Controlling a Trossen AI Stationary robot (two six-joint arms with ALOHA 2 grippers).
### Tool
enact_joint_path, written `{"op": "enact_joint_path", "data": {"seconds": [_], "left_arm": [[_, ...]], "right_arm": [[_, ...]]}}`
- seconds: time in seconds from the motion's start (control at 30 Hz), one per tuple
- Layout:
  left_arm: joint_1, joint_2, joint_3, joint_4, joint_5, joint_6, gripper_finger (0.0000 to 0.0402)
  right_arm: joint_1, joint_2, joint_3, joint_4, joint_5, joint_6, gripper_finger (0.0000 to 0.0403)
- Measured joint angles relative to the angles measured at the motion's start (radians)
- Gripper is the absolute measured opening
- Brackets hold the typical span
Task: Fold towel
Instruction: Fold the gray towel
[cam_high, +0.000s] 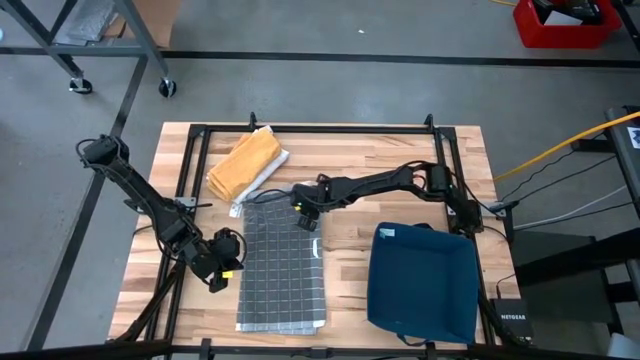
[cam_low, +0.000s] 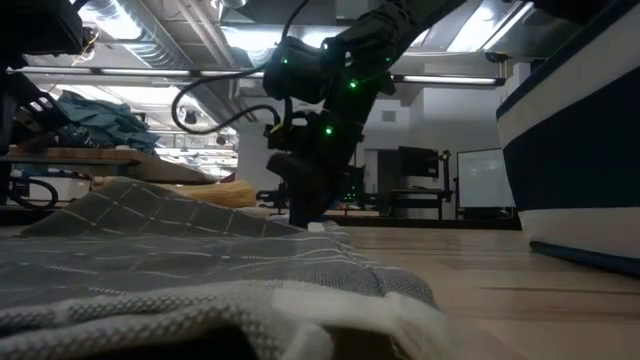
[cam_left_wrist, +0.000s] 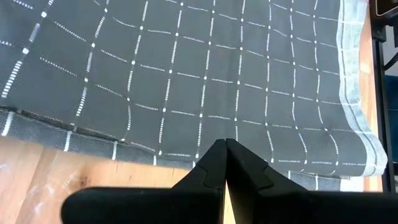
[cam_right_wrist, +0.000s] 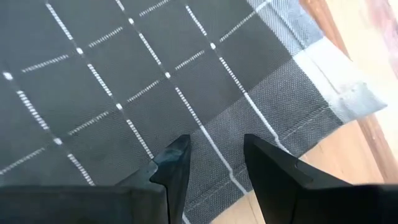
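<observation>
A dark grey woven towel with a white grid (cam_high: 283, 262) lies flat mid-table. The right gripper (cam_high: 303, 213) hovers open at its far corner; the left gripper (cam_high: 228, 262), closed and empty, sits beside its edge. A folded yellow cloth (cam_high: 245, 160) and a blue bin (cam_high: 423, 282) are nearby.

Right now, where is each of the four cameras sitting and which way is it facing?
High view: overhead, straight down on the wooden table, both arms.
Low view: tabletop height, level across the grey checked towel; right gripper comes down.
Left wrist view: over the towel's edge; left gripper shut.
Right wrist view: above the towel's corner; right gripper open.
Shared: all four show the towel.
</observation>
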Motion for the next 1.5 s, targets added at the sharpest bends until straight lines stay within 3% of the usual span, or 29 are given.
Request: {"op": "enact_joint_path", "data": {"seconds": [0.6,0.97,1.17,1.33,1.5], "left_arm": [[0.0,0.0,0.0,0.0,0.0,-0.006,0.0],[0.0,-0.001,0.0,0.049,-0.058,0.153,0.0],[0.0,-0.001,0.0,0.16,-0.015,0.303,0.0002],[0.0,-0.001,0.0,0.198,0.056,0.418,0.0027],[0.0,-0.001,0.0,0.196,0.057,0.479,0.0089]], "right_arm": [[-0.025,-0.013,-0.009,-0.16,0.055,0.186,0.0156],[0.047,-0.107,0.068,-0.135,0.026,0.014,0.0156],[0.14,-0.135,0.147,-0.228,-0.016,-0.142,0.0156],[0.231,-0.132,0.168,-0.348,-0.085,-0.163,0.0156],[0.327,-0.128,0.168,-0.36,-0.158,-0.162,0.0156]]}}
